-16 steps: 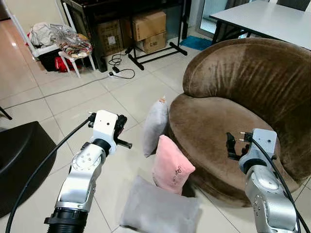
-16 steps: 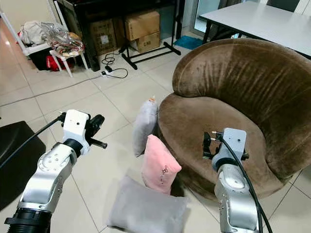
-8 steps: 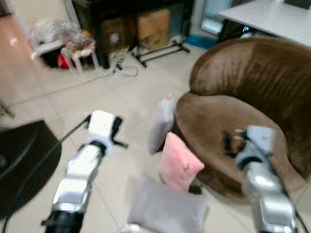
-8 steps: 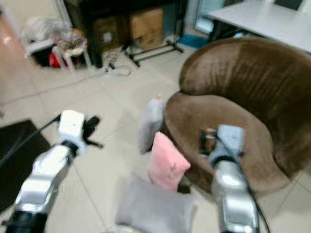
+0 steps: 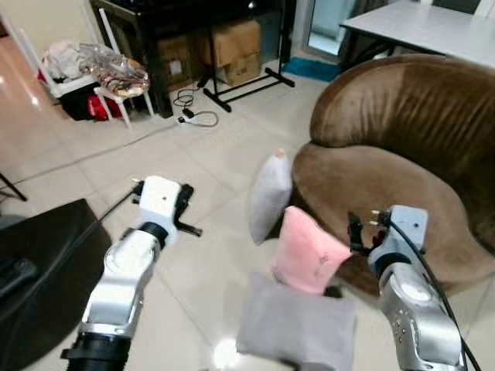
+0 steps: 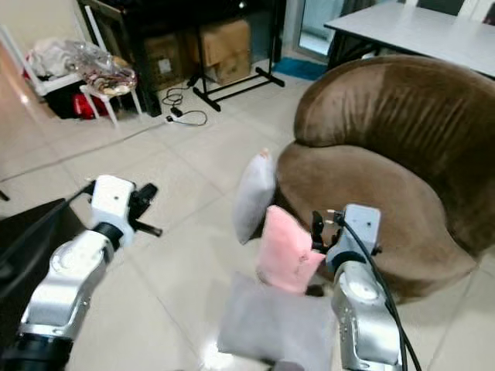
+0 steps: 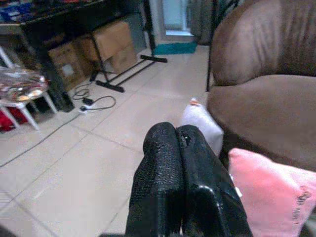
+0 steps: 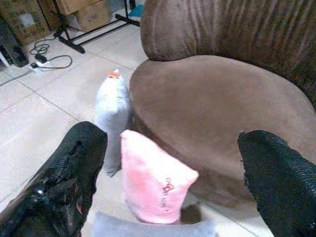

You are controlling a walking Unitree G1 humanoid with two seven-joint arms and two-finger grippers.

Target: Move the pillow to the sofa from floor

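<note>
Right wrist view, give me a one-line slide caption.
Open right end effector hovers above a pink pillow leaning against the brown sofa.

You are looking at a lived-in home, in a living room with a glossy cream tiled floor [image 5: 69,154]. A round brown velvet sofa [image 5: 402,147] fills the right side, with a pale grey table [image 5: 421,23] behind it. Along the back wall, brown cardboard boxes [image 5: 232,46] sit under a black stand [image 5: 224,73], a white power strip with a black cable [image 5: 193,116] lies on the tiles, and a white stool piled with clothes [image 5: 116,81] stands nearby.
</note>
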